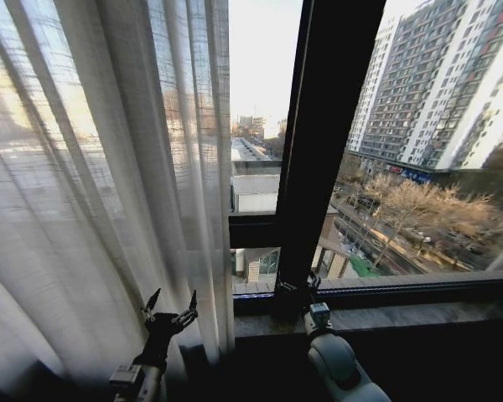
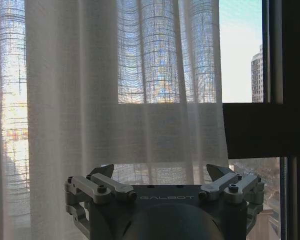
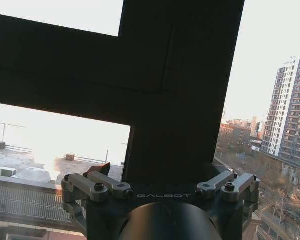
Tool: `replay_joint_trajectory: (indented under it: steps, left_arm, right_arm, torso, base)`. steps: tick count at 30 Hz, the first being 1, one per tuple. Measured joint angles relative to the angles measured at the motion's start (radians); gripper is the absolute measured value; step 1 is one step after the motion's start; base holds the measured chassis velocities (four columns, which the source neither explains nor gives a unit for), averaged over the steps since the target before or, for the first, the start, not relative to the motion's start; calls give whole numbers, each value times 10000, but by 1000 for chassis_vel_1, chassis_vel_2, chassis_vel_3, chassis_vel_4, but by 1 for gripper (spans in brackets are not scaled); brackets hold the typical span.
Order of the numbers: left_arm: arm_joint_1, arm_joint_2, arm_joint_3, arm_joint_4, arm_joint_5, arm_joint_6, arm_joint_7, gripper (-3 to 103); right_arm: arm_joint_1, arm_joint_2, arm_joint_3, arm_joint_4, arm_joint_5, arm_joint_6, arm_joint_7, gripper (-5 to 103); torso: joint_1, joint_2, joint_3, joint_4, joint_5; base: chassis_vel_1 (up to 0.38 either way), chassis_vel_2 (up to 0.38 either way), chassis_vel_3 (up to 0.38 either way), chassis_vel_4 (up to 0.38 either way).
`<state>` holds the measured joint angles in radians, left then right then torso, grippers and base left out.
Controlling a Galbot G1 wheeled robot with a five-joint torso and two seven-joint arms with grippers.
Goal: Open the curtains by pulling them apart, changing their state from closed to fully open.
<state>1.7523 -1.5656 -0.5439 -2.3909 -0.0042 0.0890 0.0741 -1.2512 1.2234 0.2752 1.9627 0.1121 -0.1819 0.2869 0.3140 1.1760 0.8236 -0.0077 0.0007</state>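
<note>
Curtains (image 1: 92, 184) bunched at 9 o'clock, window frame (image 1: 327, 151) exposed. Left gripper (image 1: 171, 312) at 6 o'clock before curtain hem, jaws released, empty. Right gripper (image 1: 295, 289) against frame base; jaws apparently spread.

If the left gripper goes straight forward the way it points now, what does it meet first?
Most likely the sheer white pleated curtain: the open left gripper points squarely at its hanging folds, with nothing between. How far off the fabric hangs is unclear.
</note>
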Motion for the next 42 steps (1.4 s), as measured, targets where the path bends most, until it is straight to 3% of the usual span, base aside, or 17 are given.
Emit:
replay_joint_trajectory:
  steps: [10, 20, 24, 32, 37, 42]
  left_arm:
    - [-1139, 168, 5, 835, -161, 236, -42, 100]
    - [-1881, 620, 798, 1411, -151, 684, -267, 100]
    - [-2671, 838, 879, 2226, -345, 743, -740, 100]
    - [-3625, 936, 943, 3044, -606, 1005, -952, 103]
    - [-3609, 935, 1008, 3067, -739, 1114, -903, 92]
    - [-3495, 941, 962, 3019, -772, 1101, -734, 71]
  right_arm:
    - [23, 37, -32, -63, -22, 157, -10, 100]
    - [-125, -88, -19, -14, -39, 265, 14, 100]
    - [-167, -89, -20, -13, -53, 389, 15, 100]
    - [-177, -154, 36, 62, -53, 455, 29, 100]
    - [-146, -169, 104, 55, -42, 477, 33, 100]
    - [-78, -154, 94, -20, -40, 493, 36, 100]
  torso:
    - [0, 1, -1, 2, -10]
    - [-1, 0, 0, 0, -3]
    - [-2, 1, -1, 1, -7]
    - [-1, 0, 0, 0, -4]
    - [-1, 1, -1, 1, -5]
    - [-1, 0, 0, 1, -5]
  base:
    - [-3, -6, 6, 4]
    - [0, 0, 0, 0]
    - [0, 0, 0, 0]
    - [0, 0, 0, 0]
    - [0, 0, 0, 0]
    - [0, 0, 0, 0]
